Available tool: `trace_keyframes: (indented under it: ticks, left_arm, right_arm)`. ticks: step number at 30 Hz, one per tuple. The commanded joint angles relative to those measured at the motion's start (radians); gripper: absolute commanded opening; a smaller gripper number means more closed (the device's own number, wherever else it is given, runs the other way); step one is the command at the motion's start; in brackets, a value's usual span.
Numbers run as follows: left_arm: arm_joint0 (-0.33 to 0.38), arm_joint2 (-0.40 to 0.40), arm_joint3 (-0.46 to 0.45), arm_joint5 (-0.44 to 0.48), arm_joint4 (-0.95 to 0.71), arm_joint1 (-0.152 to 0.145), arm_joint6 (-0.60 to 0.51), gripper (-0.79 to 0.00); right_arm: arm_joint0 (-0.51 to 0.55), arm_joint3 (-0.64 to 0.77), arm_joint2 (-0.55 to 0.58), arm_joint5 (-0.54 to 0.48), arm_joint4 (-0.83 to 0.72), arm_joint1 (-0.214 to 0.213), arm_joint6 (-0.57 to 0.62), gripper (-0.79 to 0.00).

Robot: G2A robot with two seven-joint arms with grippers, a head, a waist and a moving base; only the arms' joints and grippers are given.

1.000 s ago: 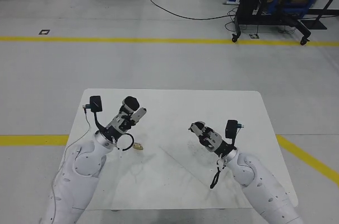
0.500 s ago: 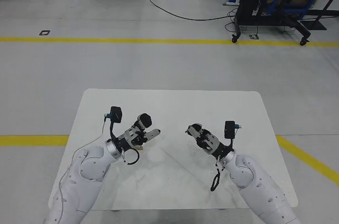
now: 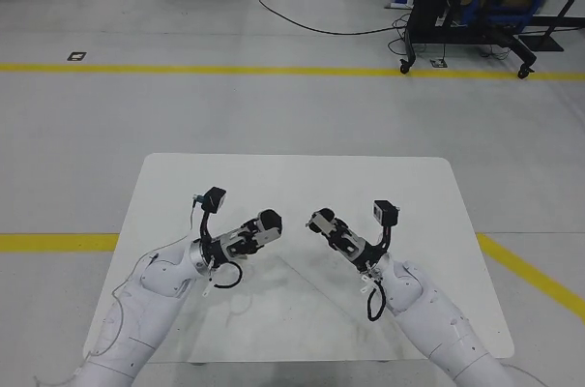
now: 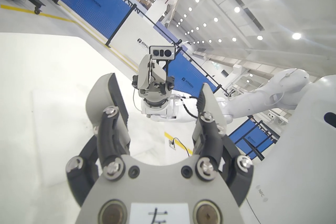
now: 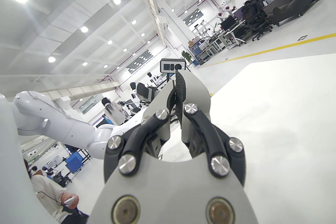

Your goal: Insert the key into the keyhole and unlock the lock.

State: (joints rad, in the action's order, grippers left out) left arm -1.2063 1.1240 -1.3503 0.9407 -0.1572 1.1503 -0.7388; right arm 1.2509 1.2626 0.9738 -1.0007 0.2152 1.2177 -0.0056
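My left gripper [image 3: 270,225] hangs above the middle of the white table [image 3: 302,174], open with nothing between its fingers [image 4: 115,93]. It faces my right gripper [image 3: 317,220], which is a short gap away to the right. In the right wrist view the right gripper [image 5: 177,78] is shut, its pads pressed together, and I cannot make out anything held between them. In the left wrist view the right gripper [image 4: 151,71] appears edge-on just beyond the open left fingers. I cannot make out a key or a lock on the table.
The bare tabletop [image 4: 39,64] spreads on all sides of both grippers. A black cable loop [image 3: 224,276] hangs from the left forearm. A dark wheeled cart [image 3: 466,29] stands on the floor far behind the table.
The left gripper swung from the table's left side toward the centre and turned to face the right gripper. A small brass object beside the left wrist earlier is now out of sight. The right gripper shifted slightly left.
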Motion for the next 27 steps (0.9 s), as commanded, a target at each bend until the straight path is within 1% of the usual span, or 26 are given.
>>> trace_keyframes:
  ticks: [1,3,14,20,27]
  left_arm:
    - [0.005,-0.009,-0.002,-0.001,0.005,0.0,-0.007,-0.453]
    - [0.009,-0.017,-0.001,-0.009,0.019,0.001,-0.004,-0.434]
    - [0.022,-0.054,0.0,-0.008,0.043,0.003,0.013,-0.409]
    - [0.032,-0.073,0.012,-0.011,0.036,0.004,0.015,-0.422]
    - [0.044,-0.084,0.027,-0.004,0.028,0.004,0.019,-0.489]
  right_arm:
    - [-0.007,-0.008,-0.005,-0.003,-0.002,0.004,0.001,-0.785]
    - [-0.013,-0.015,-0.009,-0.009,-0.004,0.008,0.003,-0.785]
    - [-0.031,-0.044,-0.019,-0.007,-0.016,0.022,0.024,-0.785]
    - [-0.036,-0.046,-0.024,-0.012,-0.023,0.029,0.041,-0.785]
    - [-0.039,-0.044,-0.027,-0.012,-0.023,0.034,0.061,-0.785]
